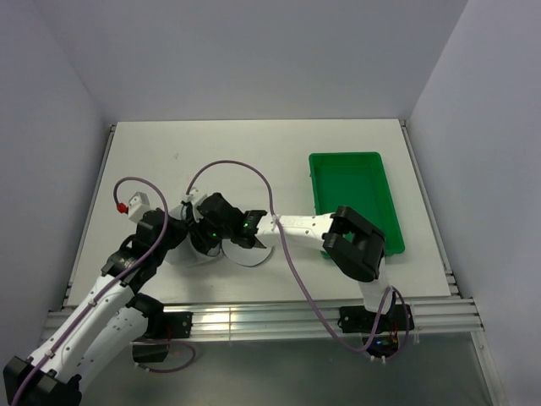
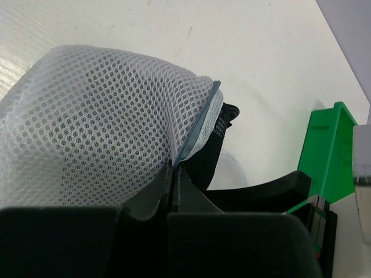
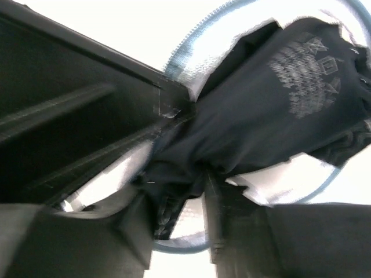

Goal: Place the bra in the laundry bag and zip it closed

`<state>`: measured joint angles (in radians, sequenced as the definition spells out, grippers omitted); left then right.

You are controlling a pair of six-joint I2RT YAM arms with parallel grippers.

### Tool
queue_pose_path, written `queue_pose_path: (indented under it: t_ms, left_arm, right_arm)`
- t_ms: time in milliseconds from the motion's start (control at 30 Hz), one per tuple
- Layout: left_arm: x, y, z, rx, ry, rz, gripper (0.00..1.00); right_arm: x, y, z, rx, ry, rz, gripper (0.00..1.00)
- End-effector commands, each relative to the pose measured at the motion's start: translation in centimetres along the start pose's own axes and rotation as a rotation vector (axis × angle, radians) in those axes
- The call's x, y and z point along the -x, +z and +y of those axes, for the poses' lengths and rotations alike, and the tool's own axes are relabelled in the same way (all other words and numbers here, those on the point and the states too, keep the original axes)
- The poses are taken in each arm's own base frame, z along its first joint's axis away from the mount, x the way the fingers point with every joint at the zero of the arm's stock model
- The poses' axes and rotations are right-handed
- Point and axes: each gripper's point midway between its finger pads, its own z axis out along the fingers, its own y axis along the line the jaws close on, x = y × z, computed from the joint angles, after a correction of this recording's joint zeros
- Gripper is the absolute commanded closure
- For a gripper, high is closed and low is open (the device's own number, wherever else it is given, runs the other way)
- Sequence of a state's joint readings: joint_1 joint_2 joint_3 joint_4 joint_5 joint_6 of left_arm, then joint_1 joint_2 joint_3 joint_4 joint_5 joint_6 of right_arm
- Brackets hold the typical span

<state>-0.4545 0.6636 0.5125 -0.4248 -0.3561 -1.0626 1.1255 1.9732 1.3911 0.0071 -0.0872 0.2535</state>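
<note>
Top: laundry bag [image 1: 196, 251] sits on the counter [image 1: 237, 148], left of centre, near edge. Green tray [image 1: 351, 182] lies well apart to the right. Bare counter far and left.
Left wrist: left tool [image 2: 173, 176] is pressed together, pinching the bag's mesh at the zipper rim. The bra [image 2: 213, 152] pokes out there.
Right wrist: right tool [image 3: 178, 217] is spread with bra fabric between its fingers. The bra lies in the bag's open mouth.
</note>
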Motion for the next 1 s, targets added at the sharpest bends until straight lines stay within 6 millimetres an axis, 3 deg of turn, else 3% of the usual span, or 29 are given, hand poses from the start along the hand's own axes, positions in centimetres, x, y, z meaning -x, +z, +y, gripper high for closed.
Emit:
queue_pose_path:
  t_ms: [0, 200, 433, 567, 800, 867, 967]
  left_arm:
    - [0.7, -0.5, -2.6, -0.091, -0.046, -0.005, 1.0]
    - [2.2, -1.8, -2.8, -0.089, -0.09, -0.051, 1.0]
    - [3.1, -2.8, -1.6, -0.062, -0.116, -0.096, 1.0]
    - [3.2, -3.0, -1.3, -0.061, -0.123, -0.107, 1.0]
    - [3.2, -3.1, -1.1, -0.062, -0.129, -0.113, 1.0]
    - [3.4, -3.2, -1.1, -0.066, -0.131, -0.12, 1.0]
    - [3.6, -3.4, -1.2, -0.069, -0.13, -0.125, 1.0]
  right_arm:
    - [1.1, -0.9, 2.7, 0.093, -0.088, -0.018, 0.54]
    - [1.1, -1.7, 0.8, 0.032, -0.038, -0.02, 0.47]
    - [3.7, -3.4, 1.9, 0.158, 0.042, -0.091, 0.37]
    - [5.6, -5.3, 2.5, 0.195, 0.062, -0.12, 0.33]
    - [7.7, -7.9, 2.2, 0.161, 0.101, -0.14, 0.28]
    - [8.0, -8.4, 1.8, 0.138, 0.12, -0.142, 0.28]
    - [8.5, -8.4, -0.9, 0.008, 0.215, -0.151, 0.33]
